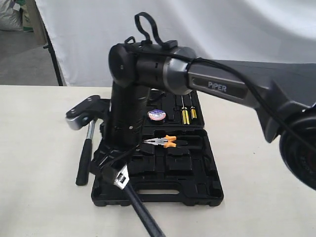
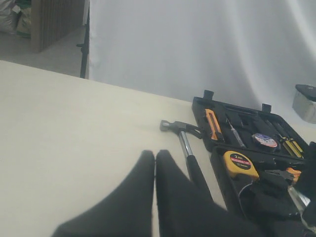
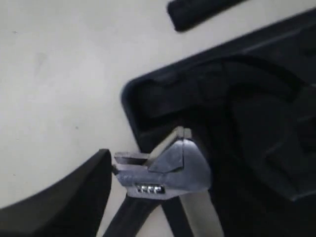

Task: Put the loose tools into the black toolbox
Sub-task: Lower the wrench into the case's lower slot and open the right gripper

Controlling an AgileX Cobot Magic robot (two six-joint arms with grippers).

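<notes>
I am reaching my right gripper (image 1: 108, 167) across the counter to the near left corner of the black toolbox (image 1: 197, 196). The adjustable wrench (image 3: 168, 173) is sitting right by one finger (image 3: 69, 200). I am seeing only that one finger, but I am squeezing the wrench. Its silver head is hanging over the box corner, and its long black handle is pointing out toward the near edge of the counter. The box is lying just past the head, so I think the wrench is needing a turn to fit a hole.

My left gripper (image 2: 154, 159) is pressed shut with nothing in it. The claw hammer (image 2: 186, 150) is lying just in front of it, beside the left side of the box, with its head toward the far edge and its handle toward the near edge. My right arm is looking nearer to it. The little tape roll (image 2: 264, 140) is lying inside the box.

My arm is showing the word PiPER (image 1: 217, 85), and the yellow tape measure (image 2: 240, 165) is showing "2m". The roll's label is too small to read.
</notes>
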